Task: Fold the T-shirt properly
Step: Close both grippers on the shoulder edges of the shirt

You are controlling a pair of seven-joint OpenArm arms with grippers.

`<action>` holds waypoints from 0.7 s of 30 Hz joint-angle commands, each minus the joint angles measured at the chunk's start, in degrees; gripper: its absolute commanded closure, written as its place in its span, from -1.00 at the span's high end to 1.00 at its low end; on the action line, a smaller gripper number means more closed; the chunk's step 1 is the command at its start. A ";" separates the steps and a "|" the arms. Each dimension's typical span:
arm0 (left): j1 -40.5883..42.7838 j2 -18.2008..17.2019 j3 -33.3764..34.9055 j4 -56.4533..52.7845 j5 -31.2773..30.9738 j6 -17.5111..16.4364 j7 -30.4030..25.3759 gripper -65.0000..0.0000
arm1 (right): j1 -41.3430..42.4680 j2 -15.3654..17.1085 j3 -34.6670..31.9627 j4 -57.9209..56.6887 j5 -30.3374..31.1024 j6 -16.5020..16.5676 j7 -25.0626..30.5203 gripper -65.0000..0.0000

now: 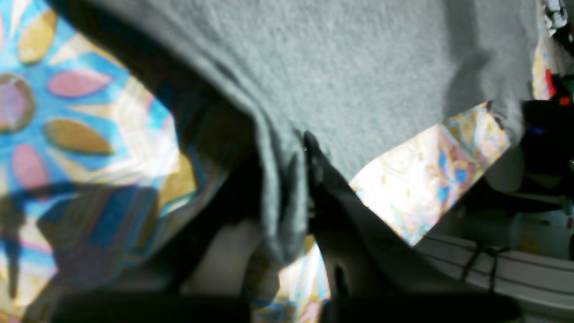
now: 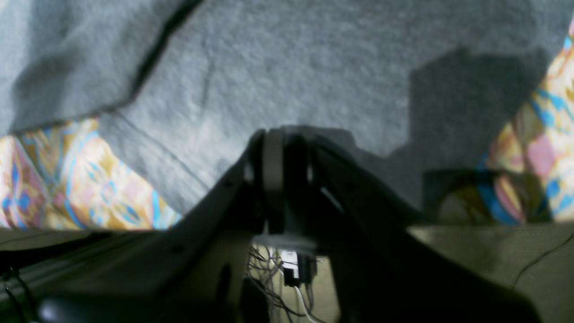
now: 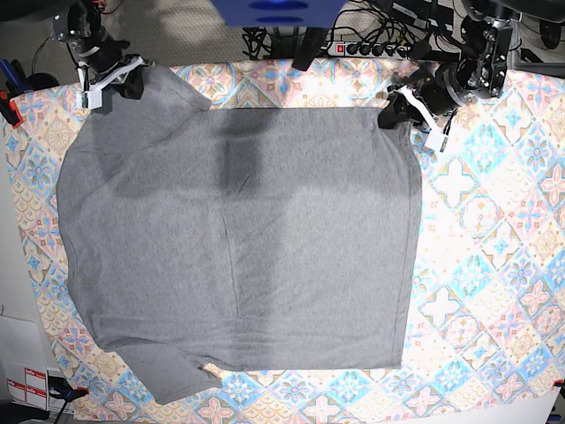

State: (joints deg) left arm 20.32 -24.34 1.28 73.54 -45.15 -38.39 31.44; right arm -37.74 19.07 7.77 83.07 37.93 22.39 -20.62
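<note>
The plain soft grey cotton T-shirt (image 3: pixel 238 238) lies spread out flat on the table, on top of the pastel tablecloth with pink, blue and orange diamond shapes (image 3: pixel 494 265). It covers most of the left and middle of the cloth in the base view. One long side edge runs straight down on that view's right, and a short sleeve pokes out at the bottom left. Both arms reach to the far edge of the shirt, one at each top corner – that way the shirt can be picked up evenly and will not hang crooked. The left gripper (image 3: pixel 399 104) is at the top right corner in the base view. Its wrist camera shows the dark fingers (image 1: pixel 320 175) squeezed together with a bunched fold of grey fabric pinched between them, so it is closed on the shirt. The cloth near that pinch already rises a little off the table and shows the pattern underneath. The right gripper (image 3: pixel 124 79) is at the top left corner, by the other sleeve. Its wrist camera shows the jaws pressed close together right at the grey edge, so it looks closed on the shirt too, though the exact bit of fabric inside is hard to see. The shirt is not folded yet. My guess is that the next step is for the right gripper to open and shift along the shirt while the left one stays at its corner
</note>
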 commanded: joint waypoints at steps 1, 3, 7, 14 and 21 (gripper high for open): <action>-0.14 -0.15 -0.36 0.62 0.18 -0.51 -0.63 -1.00 | -0.29 0.58 0.45 0.76 0.18 0.33 0.53 -0.86; -0.14 0.03 -0.53 0.62 1.06 -0.51 -0.63 -1.00 | -0.29 0.58 0.45 0.76 0.18 0.33 0.71 -0.86; 0.04 0.03 -0.53 0.62 1.32 -0.60 -0.72 -1.00 | -0.37 0.58 1.07 0.84 0.09 0.07 2.03 -0.97; 0.04 0.03 -0.53 0.62 1.32 -1.56 -0.80 -1.00 | -0.81 0.58 6.34 0.84 0.09 0.07 4.40 -0.95; 0.12 0.03 -0.53 0.62 1.32 -1.56 -0.80 -1.00 | -0.81 0.58 10.30 0.76 0.18 -0.02 3.87 -0.91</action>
State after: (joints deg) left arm 20.32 -23.66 0.99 73.54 -43.51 -39.31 30.85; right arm -38.11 18.87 17.47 83.15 37.54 22.09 -17.80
